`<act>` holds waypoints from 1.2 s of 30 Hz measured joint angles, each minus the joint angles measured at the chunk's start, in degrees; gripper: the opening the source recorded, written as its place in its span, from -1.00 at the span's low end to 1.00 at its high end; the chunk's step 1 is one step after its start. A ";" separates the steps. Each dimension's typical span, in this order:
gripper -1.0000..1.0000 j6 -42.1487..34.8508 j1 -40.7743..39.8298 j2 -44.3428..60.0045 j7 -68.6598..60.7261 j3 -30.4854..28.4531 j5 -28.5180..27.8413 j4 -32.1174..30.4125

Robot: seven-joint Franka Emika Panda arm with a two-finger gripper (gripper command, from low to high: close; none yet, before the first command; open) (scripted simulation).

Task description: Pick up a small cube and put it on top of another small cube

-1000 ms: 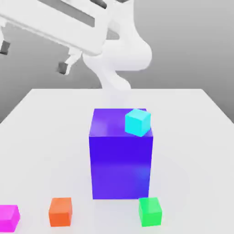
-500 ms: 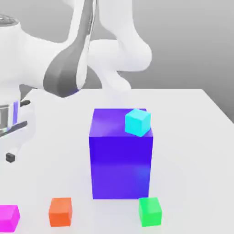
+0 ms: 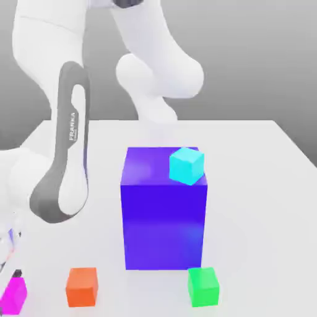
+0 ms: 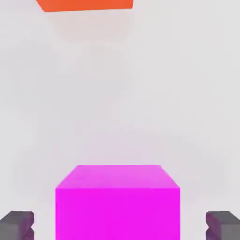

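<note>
Far on the exterior view's left, the gripper [image 4: 117, 225] straddles the magenta cube [image 3: 13, 296] on the table [image 3: 260, 186], fingers [image 4: 18, 226] just off its sides, not clamping. Then orange cube [image 3: 82, 286], big blue block [image 3: 164, 217] with cyan cube [image 3: 186, 165], green cube [image 3: 203, 286].

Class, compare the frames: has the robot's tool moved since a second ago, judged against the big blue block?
Yes. The tool has dropped from about the height of the blue block's top to table level at the exterior view's lower left, around the magenta cube.
</note>
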 joint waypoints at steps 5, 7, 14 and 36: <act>-1.00 -1.26 -0.06 -1.59 -0.06 0.00 0.00 -0.34; -1.00 -4.33 0.04 -5.54 0.21 -0.16 -0.41 -1.23; -1.00 -14.52 1.99 -18.48 -1.28 0.64 -2.89 -2.32; -1.00 -31.07 15.66 -42.57 -11.46 9.47 -2.51 -8.49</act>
